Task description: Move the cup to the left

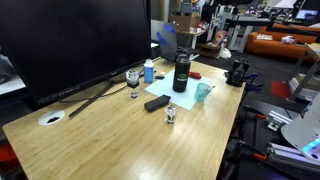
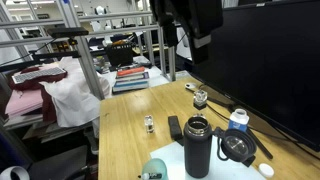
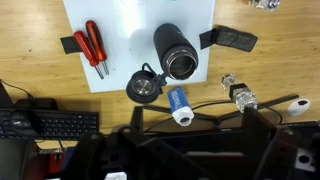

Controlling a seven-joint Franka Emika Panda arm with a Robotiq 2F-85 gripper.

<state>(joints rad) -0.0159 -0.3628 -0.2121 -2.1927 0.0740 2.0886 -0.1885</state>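
The cup (image 1: pixel 204 91) is small, translucent light teal, and stands upright on a white mat (image 1: pixel 190 100) just beside the tall black bottle (image 1: pixel 180 73). In the exterior view from the opposite side the cup (image 2: pixel 155 171) sits at the bottom edge, next to the bottle (image 2: pixel 197 148). My gripper (image 1: pixel 186 22) hangs high above the bottle, well clear of the table, and also shows at the top of an exterior view (image 2: pixel 186 22). In the wrist view its fingers (image 3: pixel 195 140) are spread wide and empty. That view looks down on the bottle (image 3: pixel 178 52); the cup is not clearly in it.
A large monitor (image 1: pixel 80 40) fills the back of the table. A stemmed glass (image 1: pixel 133 80), a small blue bottle (image 1: pixel 149 70), a black remote (image 1: pixel 157 102) and a small jar (image 1: pixel 171 115) stand nearby. A black lid (image 3: pixel 145 85) hangs from the top of the tall black bottle, and red-handled tools (image 3: pixel 92 45) lie on the mat.
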